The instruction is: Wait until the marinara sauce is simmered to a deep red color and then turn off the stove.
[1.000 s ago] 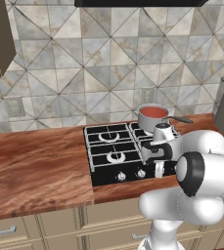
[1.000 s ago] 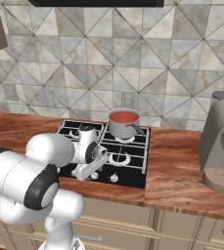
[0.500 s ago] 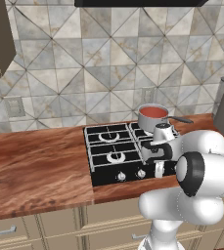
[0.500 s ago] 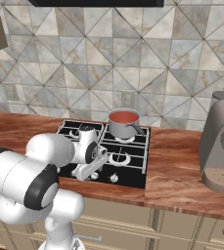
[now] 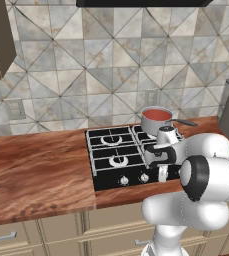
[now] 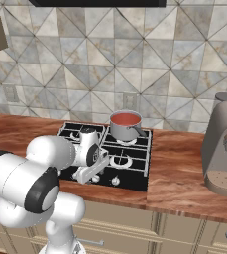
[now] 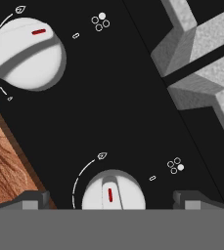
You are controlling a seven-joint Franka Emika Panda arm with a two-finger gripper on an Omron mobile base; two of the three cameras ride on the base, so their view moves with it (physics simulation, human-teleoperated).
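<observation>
1. At centre frame in the left base view, the black four-burner gas stove (image 5: 117, 157) sits in the brown wooden countertop (image 5: 36, 170).
2. Smooth orange-red marinara sauce (image 5: 157, 114) fills the small steel saucepan (image 5: 154, 122) on the stove's rear right burner.
3. Low in the hand view, the hand (image 7: 108, 201), fingers wide apart and empty, straddles a white knob (image 7: 113, 191).

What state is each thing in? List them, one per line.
marinara sauce: orange-red, in the saucepan.
saucepan: upright on a rear burner.
pincer: open, straddling a front knob.
nearer knob: untouched, red mark along the pincer's axis.
farther knob: red mark turned sideways.
</observation>
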